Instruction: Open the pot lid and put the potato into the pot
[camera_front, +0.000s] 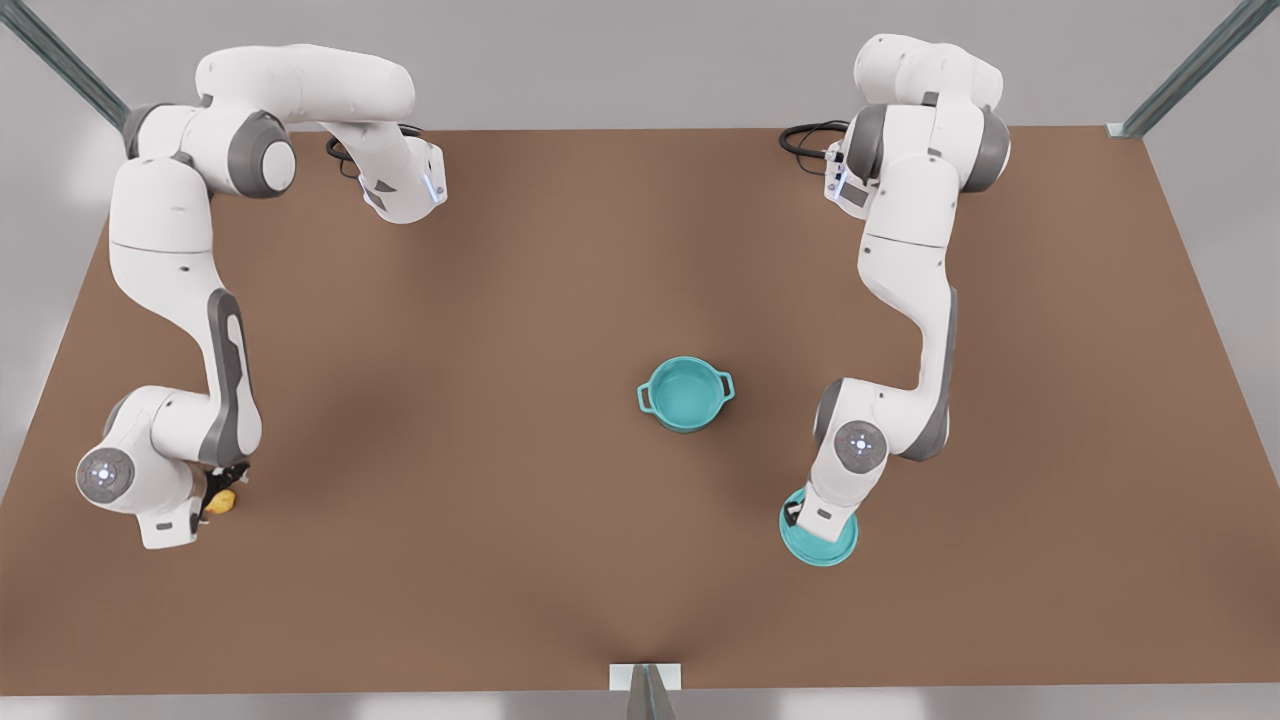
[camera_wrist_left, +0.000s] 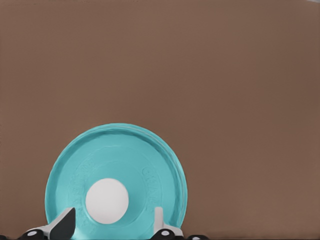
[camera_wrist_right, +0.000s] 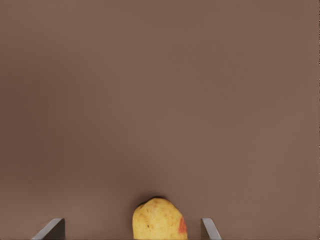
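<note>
The teal pot (camera_front: 685, 393) stands uncovered in the middle of the table, teal inside and with nothing in it. The pot lid (camera_front: 822, 546) lies flat on the table toward the front view's right, white knob (camera_wrist_left: 106, 201) up. My left gripper (camera_wrist_left: 112, 217) hangs over it, open, with one finger on each side of the knob and clear of it. On the front view's left lies the yellow potato (camera_front: 221, 500) with its reddish patch. My right gripper (camera_wrist_right: 132, 221) stands open around the potato (camera_wrist_right: 158, 220), and gaps show on both sides.
The brown table (camera_front: 500, 400) stretches wide between the two arms. Its near edge carries a small metal bracket (camera_front: 645, 680). The arm bases stand at the far edge, with black cables (camera_front: 805, 135) beside the one on the front view's right.
</note>
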